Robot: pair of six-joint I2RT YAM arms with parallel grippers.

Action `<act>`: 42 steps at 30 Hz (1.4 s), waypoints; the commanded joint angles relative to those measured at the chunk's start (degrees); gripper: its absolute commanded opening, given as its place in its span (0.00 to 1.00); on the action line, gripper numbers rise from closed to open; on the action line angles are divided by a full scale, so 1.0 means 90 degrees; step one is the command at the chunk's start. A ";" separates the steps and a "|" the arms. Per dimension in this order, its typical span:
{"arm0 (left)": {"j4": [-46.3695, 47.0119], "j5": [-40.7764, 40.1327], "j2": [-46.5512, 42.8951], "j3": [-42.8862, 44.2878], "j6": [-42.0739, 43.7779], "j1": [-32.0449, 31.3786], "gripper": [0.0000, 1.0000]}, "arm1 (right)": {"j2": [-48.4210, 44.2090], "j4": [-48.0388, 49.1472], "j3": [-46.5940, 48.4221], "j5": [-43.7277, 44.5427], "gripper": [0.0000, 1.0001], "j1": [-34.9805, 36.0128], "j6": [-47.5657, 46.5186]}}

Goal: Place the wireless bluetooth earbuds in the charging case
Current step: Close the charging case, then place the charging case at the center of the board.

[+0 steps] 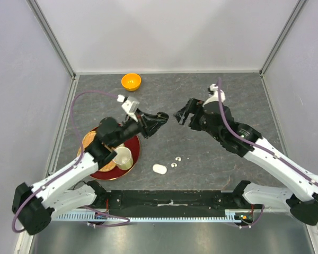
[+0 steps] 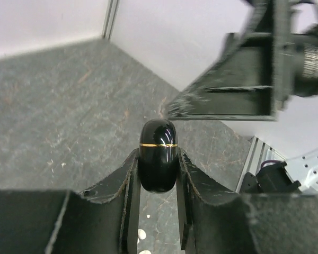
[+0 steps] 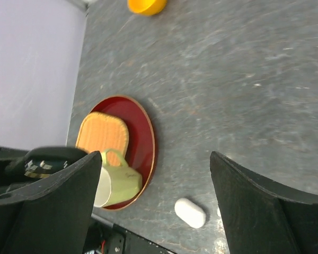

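Observation:
My left gripper (image 1: 163, 117) is shut on a glossy black charging case (image 2: 158, 138) with a thin gold seam and holds it above the table, closed. It shows between my left fingers (image 2: 122, 190). My right gripper (image 1: 178, 117) is open and empty, its tips facing the left gripper's tips with a small gap; one of its fingers (image 2: 222, 98) shows just beyond the black case. A white case (image 1: 159, 169) lies closed on the table, also in the right wrist view (image 3: 190, 212). Two tiny white earbuds (image 1: 176, 161) lie just right of it. The black earbuds are not in view.
A red plate (image 1: 133, 154) at the left carries a pale green mug (image 1: 123, 157) standing upright and an orange woven coaster (image 1: 93, 142), under my left arm. An orange bowl (image 1: 131, 81) stands at the back. White walls close the table in.

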 commanded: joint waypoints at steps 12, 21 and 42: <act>-0.1182 0.0747 0.5071 0.3127 -0.2600 0.0011 0.02 | -0.1533 -0.0810 -0.0233 0.1739 0.90 -0.0615 0.0076; -0.1103 0.0689 0.6907 0.3909 -0.3235 0.0011 0.02 | -0.1602 -0.0898 -0.0204 0.1583 0.91 -0.0674 -0.0178; 0.1383 0.1323 0.8334 0.3539 -0.4310 0.0021 0.32 | -0.1621 -0.0976 -0.0213 0.1368 0.91 -0.0733 -0.0364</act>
